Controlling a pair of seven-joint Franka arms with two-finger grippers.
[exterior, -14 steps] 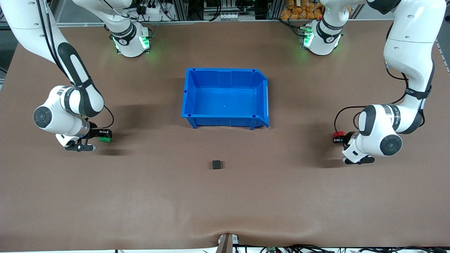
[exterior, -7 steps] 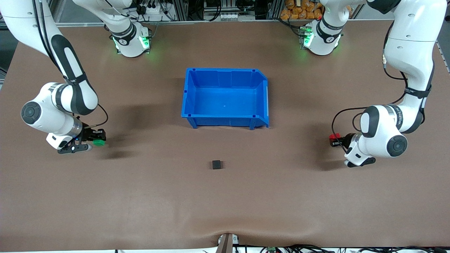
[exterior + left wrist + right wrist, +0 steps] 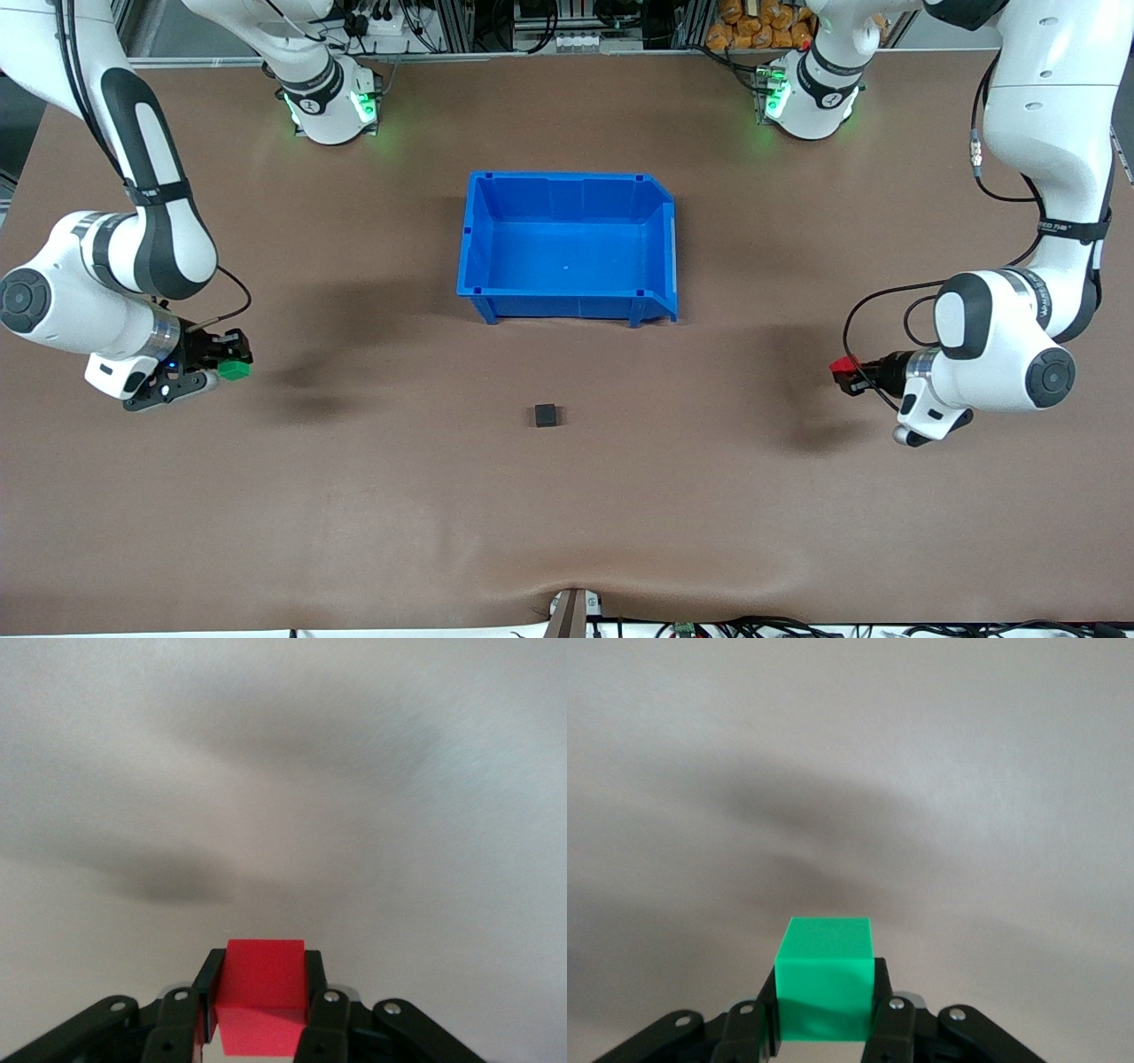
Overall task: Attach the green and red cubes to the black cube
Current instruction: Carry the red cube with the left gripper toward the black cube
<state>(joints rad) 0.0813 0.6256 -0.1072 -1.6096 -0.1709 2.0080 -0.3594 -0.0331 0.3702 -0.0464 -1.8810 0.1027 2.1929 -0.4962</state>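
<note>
Both arms moved up since last frame. I see right gripper (image 3: 232, 367) clamping green cube (image 3: 234, 369), left gripper (image 3: 844, 369) clamping red cube (image 3: 842, 364). Black cube (image 3: 546, 415) sits midway between the jaws.

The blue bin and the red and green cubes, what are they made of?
The blue bin looks like molded plastic: glossy walls, ribbed rim. The red cube and green cube look like smooth, solid-coloured plastic with a matte finish and sharp edges, though painted wood or foam cannot be ruled out.
</note>
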